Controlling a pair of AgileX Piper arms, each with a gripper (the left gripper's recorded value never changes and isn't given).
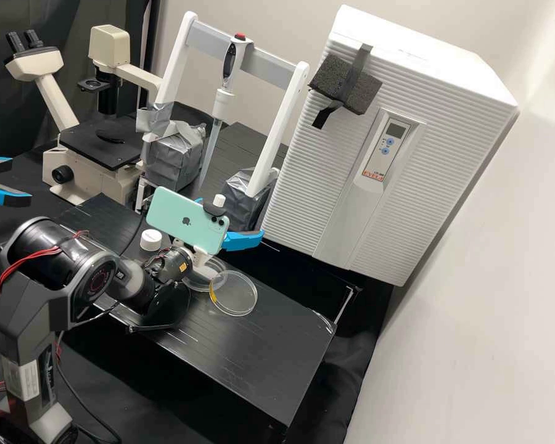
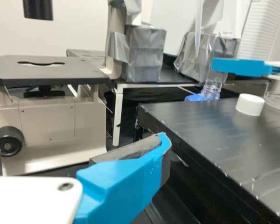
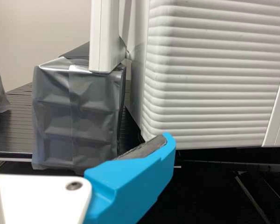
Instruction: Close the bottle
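A small clear ribbed bottle (image 2: 213, 87) stands on the bench past the black platform (image 1: 259, 345), its top hidden behind a blue finger. My right gripper (image 2: 200, 81) is open and empty, one finger showing above the bottle in the left wrist view; I cannot tell if the finger touches it. A small white knob of the phone's clamp pokes up above the mint phone (image 1: 188, 221) on the right arm. The white cap (image 1: 149, 239) (image 2: 249, 104) lies loose on the platform. My left gripper (image 1: 20, 180) is open and empty at the far left.
Two petri dishes (image 1: 233, 293) lie on the platform by the right arm. A pipette (image 1: 223, 92) hangs in a white stand with taped feet (image 1: 172, 154). A microscope (image 1: 86, 148) stands at the back left, and a big white ribbed machine (image 1: 382, 142) to the right.
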